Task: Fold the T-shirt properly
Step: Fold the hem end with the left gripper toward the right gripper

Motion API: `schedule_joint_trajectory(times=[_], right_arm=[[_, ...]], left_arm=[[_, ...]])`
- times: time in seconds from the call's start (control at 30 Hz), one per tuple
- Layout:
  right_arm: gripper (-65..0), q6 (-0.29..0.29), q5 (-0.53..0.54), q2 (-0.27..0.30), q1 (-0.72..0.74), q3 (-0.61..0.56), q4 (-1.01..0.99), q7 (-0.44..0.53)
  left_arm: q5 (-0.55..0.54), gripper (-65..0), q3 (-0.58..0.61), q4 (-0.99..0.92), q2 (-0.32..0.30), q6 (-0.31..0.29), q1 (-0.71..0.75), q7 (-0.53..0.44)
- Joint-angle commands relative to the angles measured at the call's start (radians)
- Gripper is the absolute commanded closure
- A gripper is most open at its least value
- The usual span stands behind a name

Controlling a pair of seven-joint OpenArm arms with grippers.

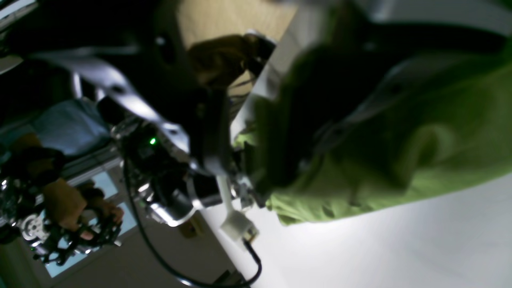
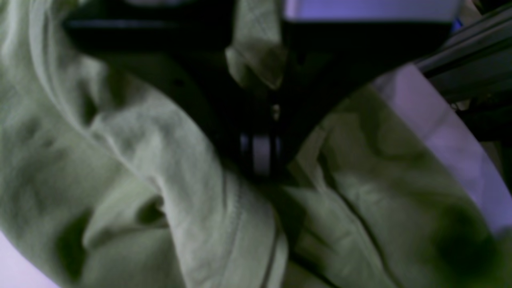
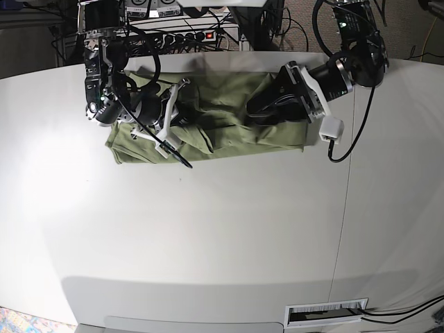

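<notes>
A: At the far edge of the bench [image 3: 208, 229], the shirt [image 3: 222, 132] lies in a long band, folded lengthwise, both grippers raised above the bench.

B: Right tool [image 3: 182, 114] first: its jaws are pinched on a tuck of cloth, and the wrist view shows a fold caught between them. That is a firm hold.

A: And the left tool [image 3: 258, 111]?

B: It hovers well above the other end of the band. Its own wrist view is blurred, but the jaws are apart, not gripping.

A: So how should this step go?

B: My judgement: the next fold should bring one end over the other. Grab both layers at the hem, lift only enough to clear the cloth, keep the edge taut and lay it square.

A: Risk?

B: Bunching in the middle, where wrinkles already gather.
</notes>
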Motion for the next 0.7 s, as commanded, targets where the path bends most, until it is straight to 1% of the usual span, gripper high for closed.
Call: schedule_joint_trajectory(times=[0.0,0.13,0.23,0.3,0.37,0.47,0.53,0.6,0.67], right_arm=[[0.0,-0.002,-0.039,0.003,-0.002,-0.001,-0.002,-0.038],[0.0,-0.002,-0.039,0.003,-0.002,-0.001,-0.002,-0.038],[0.0,-0.002,-0.039,0.003,-0.002,-0.001,-0.002,-0.038],[0.0,-0.002,-0.039,0.003,-0.002,-0.001,-0.001,-0.038],[0.0,-0.002,-0.039,0.003,-0.002,0.002,0.004,-0.038],[0.0,-0.002,-0.013,0.003,-0.003,0.017,0.037,-0.038],[0.0,-0.002,0.022,0.003,-0.003,0.033,0.064,-0.040],[0.0,-0.002,0.045,0.003,-0.003,0.046,0.082,-0.043],[0.0,-0.002,0.061,0.003,-0.003,0.048,0.087,-0.050]], left_arm=[[-0.028,-26.5,-0.001,0.020,-0.003,-0.002,-0.006,-0.023],[-0.011,-26.4,-0.002,0.020,-0.005,-0.002,-0.006,-0.045],[0.003,-26.4,-0.002,0.020,-0.005,-0.002,-0.006,-0.039],[0.002,-25.5,-0.002,0.020,-0.008,-0.002,-0.006,-0.016],[0.002,-22.0,-0.002,0.020,-0.009,-0.002,-0.005,0.028],[0.004,-16.3,0.006,0.020,-0.031,-0.002,0.000,0.043],[0.056,-10.8,0.021,0.020,-0.051,-0.002,-0.002,0.033],[0.166,-4.8,0.042,0.020,-0.067,-0.002,-0.003,-0.013],[0.267,-1.8,0.069,0.020,-0.069,-0.002,-0.003,-0.068]])
